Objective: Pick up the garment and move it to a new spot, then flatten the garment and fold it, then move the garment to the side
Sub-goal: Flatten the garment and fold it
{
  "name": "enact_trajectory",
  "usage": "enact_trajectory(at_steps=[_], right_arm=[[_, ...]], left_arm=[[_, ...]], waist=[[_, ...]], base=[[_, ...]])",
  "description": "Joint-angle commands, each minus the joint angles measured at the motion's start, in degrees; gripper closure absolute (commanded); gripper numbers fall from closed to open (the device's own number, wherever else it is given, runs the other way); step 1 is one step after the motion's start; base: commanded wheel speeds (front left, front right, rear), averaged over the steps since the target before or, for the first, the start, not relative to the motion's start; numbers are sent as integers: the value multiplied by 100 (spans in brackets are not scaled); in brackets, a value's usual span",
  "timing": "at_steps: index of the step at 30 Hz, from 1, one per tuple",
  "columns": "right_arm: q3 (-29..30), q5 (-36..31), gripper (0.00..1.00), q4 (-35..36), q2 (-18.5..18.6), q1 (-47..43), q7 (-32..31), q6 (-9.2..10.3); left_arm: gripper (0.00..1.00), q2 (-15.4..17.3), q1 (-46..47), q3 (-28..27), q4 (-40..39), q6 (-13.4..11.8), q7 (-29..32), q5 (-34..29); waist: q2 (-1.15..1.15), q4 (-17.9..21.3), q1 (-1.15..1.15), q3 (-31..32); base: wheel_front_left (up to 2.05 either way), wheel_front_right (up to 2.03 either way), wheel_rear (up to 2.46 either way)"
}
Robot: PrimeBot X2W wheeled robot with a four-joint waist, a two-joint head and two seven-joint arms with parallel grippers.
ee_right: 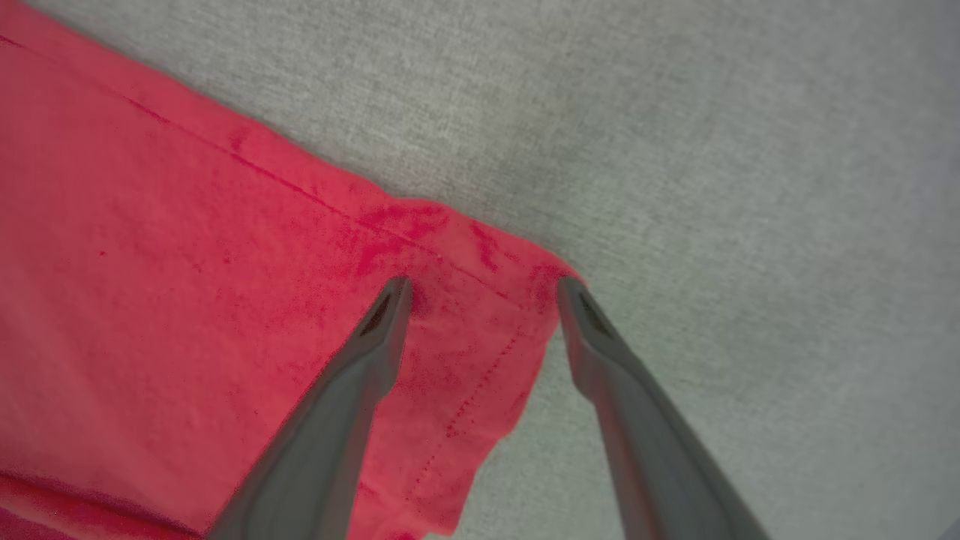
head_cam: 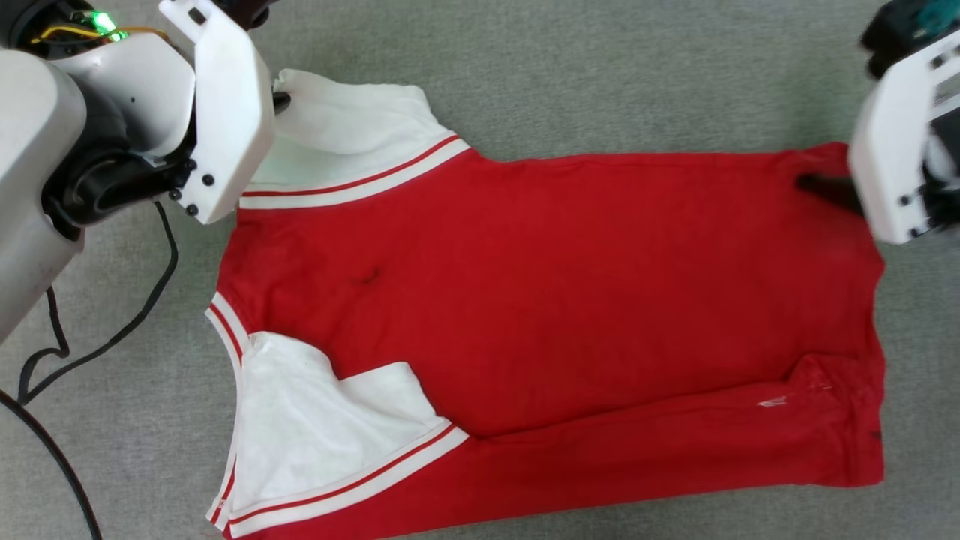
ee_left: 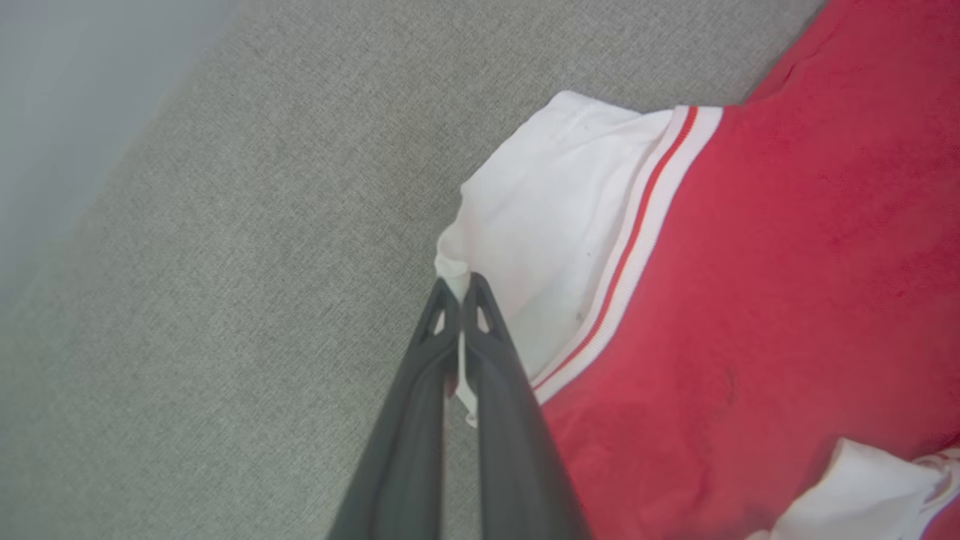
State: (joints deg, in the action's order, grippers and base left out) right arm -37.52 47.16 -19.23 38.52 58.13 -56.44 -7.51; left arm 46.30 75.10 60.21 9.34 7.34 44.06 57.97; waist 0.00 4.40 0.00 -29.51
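Grey surface (head_cam: 600,75) shows one garment (head_cam: 525,285), left hand (ee_left: 457,289), right hand (ee_right: 484,289).

The red garment (head_cam: 555,300) with white striped-trim sleeves lies spread plain side up on grey fabric, near edge folded over.

Bright even daylight, soft faint shadows, no glare, wrist views slightly soft, edges blurred
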Motion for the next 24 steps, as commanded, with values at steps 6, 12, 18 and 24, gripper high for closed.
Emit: enact_trajectory(at_steps=[6, 12, 18, 24], right_arm=[[-669, 138, 0, -578, -375, -525, 49, 2], [-763, 350, 100, -622, -322, -394, 601, -4], [-699, 534, 100, -536, -156, -215, 1194, 3], [-1037, 847, 100, -81, 290, -641, 1963, 3]], left_arm=[[100, 17, 107, 138, -94, 9, -109, -14], [100, 147, 2, 203, -33, 9, -309, 49], [100, 225, -175, 307, -77, 10, -572, 8], [100, 568, -765, 455, -578, -48, -932, 115]], waist=[[0, -95, 0, -116], [0, -35, 0, 104], [0, -35, 0, 536], [0, -59, 0, 1245]], base=[[0, 0, 0], [0, 0, 0], [0, 0, 0], [0, 0, 0]])
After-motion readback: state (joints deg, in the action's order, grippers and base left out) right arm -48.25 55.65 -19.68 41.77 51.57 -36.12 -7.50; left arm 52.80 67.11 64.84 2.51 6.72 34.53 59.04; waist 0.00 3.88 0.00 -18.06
